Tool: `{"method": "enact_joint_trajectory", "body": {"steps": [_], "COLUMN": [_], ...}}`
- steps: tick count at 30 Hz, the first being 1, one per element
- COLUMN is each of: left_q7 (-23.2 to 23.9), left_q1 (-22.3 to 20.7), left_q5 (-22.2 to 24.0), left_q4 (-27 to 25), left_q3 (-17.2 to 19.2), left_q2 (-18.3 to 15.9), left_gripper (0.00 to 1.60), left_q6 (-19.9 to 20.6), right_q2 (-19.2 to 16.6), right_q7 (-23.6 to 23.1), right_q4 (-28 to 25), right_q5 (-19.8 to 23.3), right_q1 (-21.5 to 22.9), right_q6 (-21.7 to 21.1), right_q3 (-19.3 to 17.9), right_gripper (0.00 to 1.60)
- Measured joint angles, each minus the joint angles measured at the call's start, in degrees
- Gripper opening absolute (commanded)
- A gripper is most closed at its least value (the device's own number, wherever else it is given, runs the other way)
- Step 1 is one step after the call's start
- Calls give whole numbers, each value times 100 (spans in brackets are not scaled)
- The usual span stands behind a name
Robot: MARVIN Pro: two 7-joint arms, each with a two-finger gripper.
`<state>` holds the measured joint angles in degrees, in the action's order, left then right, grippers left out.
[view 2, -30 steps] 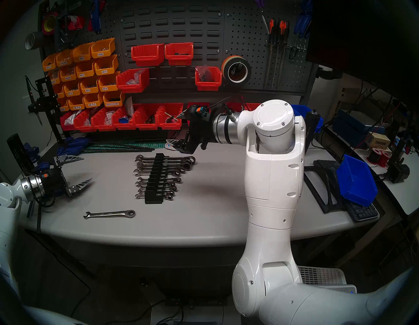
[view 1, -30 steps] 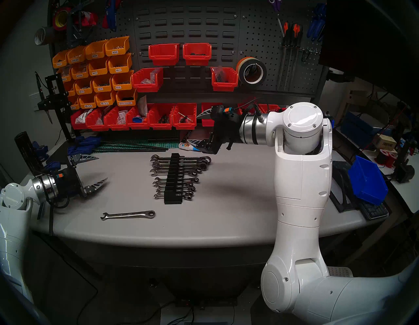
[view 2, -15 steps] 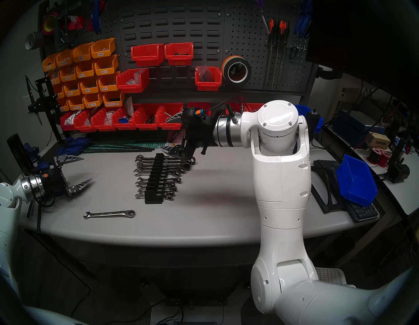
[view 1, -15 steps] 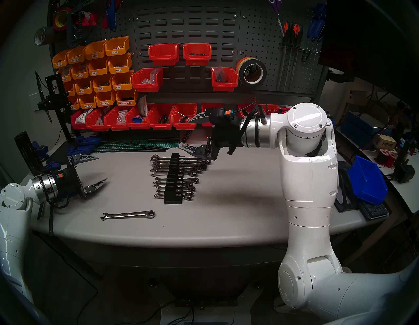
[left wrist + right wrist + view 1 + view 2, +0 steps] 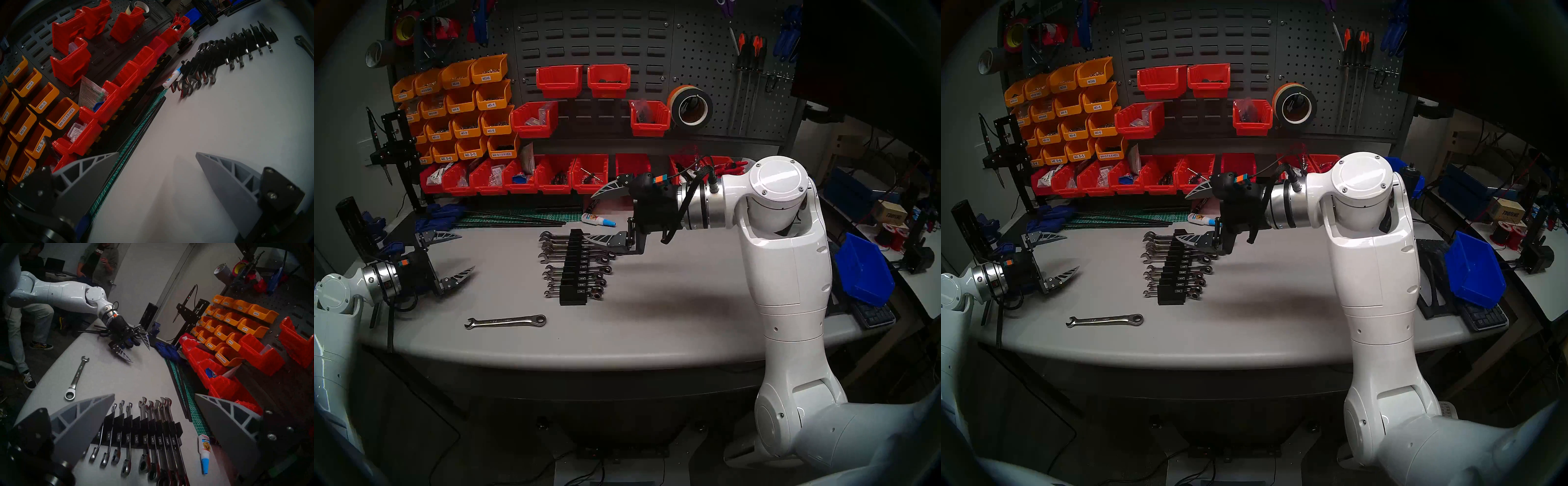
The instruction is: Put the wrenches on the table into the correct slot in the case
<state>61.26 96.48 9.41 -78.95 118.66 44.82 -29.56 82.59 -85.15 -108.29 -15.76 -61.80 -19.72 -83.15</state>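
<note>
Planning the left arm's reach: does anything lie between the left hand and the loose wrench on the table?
Nothing visible does. Only bare table lies between the open left hand and the loose wrench. The wrench rack stands off to the side, clear of that path.

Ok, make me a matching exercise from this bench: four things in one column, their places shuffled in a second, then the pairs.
Things
1. loose wrench
2. wrench rack
3. glue bottle
4. right end effector

Places
A. at the table's back, beside the green cutting mat
B. mid-table, wrenches lying across its grooves
C. flat near the table's front edge, clear of the rack
D. open, above the rack's far end

Pairs: 1-C, 2-B, 3-A, 4-D
</note>
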Motion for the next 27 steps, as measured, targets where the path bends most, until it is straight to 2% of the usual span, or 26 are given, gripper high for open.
{"method": "enact_joint_trajectory", "body": {"steps": [10,19,27], "left_q7": [0,0,0], "left_q1": [0,0,0], "left_q5": [0,0,0], "left_q4": [0,0,0], "left_q3": [0,0,0], "left_q2": [0,0,1], "left_gripper": [160,160,160], "left_q6": [0,0,0], "right_q2": [-448,-994,-1389], "right_q7": [10,2,2], "right_q4": [19,14,8], "right_q5": [402,815,1022], "right_q1": [5,68,170], "right_q6": [-41,46,155], "right_q3": [227,798,1129], "right_gripper": [160,160,160]}}
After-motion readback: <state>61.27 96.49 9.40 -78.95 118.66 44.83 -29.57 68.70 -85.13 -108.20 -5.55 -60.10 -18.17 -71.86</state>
